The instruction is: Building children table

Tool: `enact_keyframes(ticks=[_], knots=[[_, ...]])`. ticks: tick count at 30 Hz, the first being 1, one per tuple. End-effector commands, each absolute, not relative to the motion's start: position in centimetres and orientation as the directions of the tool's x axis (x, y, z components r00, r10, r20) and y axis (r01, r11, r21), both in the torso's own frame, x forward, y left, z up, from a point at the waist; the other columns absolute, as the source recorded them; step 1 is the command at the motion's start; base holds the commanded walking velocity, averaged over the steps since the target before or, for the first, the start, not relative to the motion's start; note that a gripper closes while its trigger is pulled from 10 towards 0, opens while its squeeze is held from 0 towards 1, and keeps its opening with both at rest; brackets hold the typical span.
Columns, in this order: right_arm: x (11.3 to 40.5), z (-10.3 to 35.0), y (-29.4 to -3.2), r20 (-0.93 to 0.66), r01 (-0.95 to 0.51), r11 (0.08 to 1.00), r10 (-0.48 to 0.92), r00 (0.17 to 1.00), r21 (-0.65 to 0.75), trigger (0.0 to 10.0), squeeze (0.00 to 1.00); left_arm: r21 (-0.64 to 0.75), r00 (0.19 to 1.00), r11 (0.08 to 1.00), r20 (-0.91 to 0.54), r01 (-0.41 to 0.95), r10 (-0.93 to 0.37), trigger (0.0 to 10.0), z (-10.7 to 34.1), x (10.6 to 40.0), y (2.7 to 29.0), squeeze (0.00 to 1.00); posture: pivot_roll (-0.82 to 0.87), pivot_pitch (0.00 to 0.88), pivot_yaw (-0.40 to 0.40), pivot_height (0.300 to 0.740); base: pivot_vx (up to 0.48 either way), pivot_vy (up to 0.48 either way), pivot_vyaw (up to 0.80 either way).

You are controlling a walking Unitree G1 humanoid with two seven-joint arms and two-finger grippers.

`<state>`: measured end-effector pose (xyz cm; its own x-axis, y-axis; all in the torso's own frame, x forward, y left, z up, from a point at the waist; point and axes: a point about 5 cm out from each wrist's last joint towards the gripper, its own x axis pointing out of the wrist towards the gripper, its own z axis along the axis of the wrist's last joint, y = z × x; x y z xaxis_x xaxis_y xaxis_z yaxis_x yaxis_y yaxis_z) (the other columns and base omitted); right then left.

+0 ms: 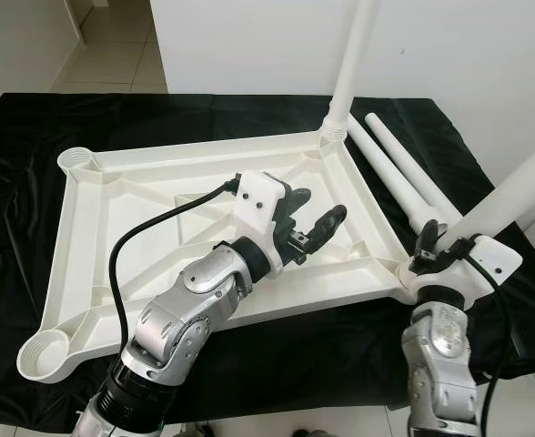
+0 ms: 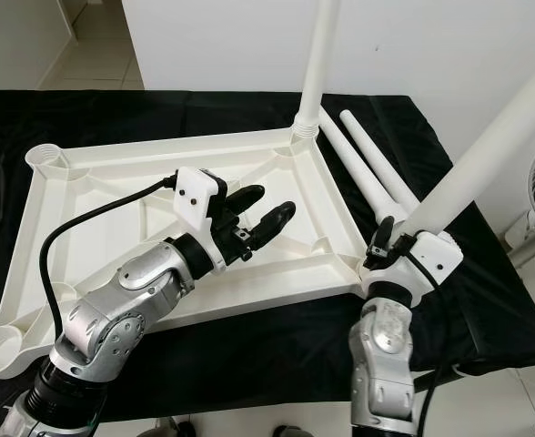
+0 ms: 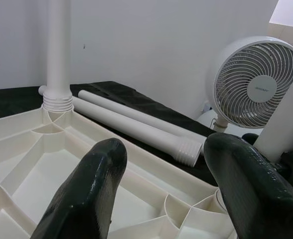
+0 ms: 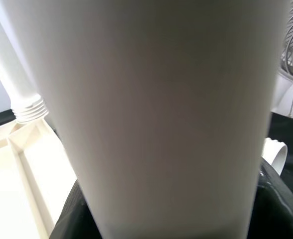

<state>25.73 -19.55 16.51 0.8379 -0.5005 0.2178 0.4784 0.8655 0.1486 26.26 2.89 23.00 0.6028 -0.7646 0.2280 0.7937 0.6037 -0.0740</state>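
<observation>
One round white plastic leg (image 1: 357, 56) stands in the upturned white ribbed plastic table frame (image 1: 85, 238). Right pincer (image 1: 429, 248) clamps a second leg (image 1: 513, 194) at the near corner; two legs (image 1: 397, 171) lie unfitted. Left pincer (image 1: 308, 218) hovers apart.

Bright, even daylight-like illumination throughout, with soft diffuse shadows and no hard edges. Slight overexposure on the white tabletop frame (image 1: 204, 177) and the wall, losing fine relief in the ribs. Deep, nearly detailless blacks in the cloth (image 1: 31, 137) over the bench. Mild specular glints on the silver arm shells. Sharp head views without motion blur. Close, defocused black fingers (image 3: 86, 194) in the left wrist view. Soft, washed-out gradient across the white leg (image 4: 156, 114) at very near range.
</observation>
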Motion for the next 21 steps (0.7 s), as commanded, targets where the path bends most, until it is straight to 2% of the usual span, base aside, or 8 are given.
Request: enact_keyframes(ticks=[1,9,19,20,21], knots=[[25.31,13.46,-19.97,0.076,0.542,0.834,-0.550,0.831,0.104,10.0,0.00,-0.048,0.521,0.527,0.245,0.848,-0.817,10.0,23.47,25.57,2.44,0.00,-0.02,0.148,0.023,0.740,0.000,0.000,0.00],[24.74,13.50,-19.80,0.090,0.591,0.798,-0.601,0.794,0.116,10.0,0.00,-0.047,0.526,0.532,0.248,0.846,-0.814,10.0,23.51,25.57,2.52,0.00,-0.02,0.147,0.020,0.740,0.000,0.000,0.00],[24.99,13.85,-19.64,0.109,0.578,0.807,-0.590,0.800,0.120,10.0,0.00,-0.048,0.523,0.529,0.250,0.847,-0.815,10.0,23.53,25.52,2.43,0.00,-0.02,0.148,0.021,0.740,0.000,0.000,0.00],[25.04,13.98,-19.68,0.120,0.568,0.813,-0.581,0.805,0.125,10.0,0.79,-0.048,0.522,0.528,0.249,0.848,-0.816,10.0,23.53,25.49,2.41,0.00,-0.02,0.148,0.021,0.740,0.000,0.000,0.00],[25.04,13.98,-19.68,0.120,0.568,0.813,-0.581,0.805,0.125,10.0,0.79,-0.048,0.522,0.528,0.249,0.848,-0.816,10.0,23.53,25.49,2.41,0.00,-0.02,0.148,0.021,0.740,0.000,0.000,0.00]])
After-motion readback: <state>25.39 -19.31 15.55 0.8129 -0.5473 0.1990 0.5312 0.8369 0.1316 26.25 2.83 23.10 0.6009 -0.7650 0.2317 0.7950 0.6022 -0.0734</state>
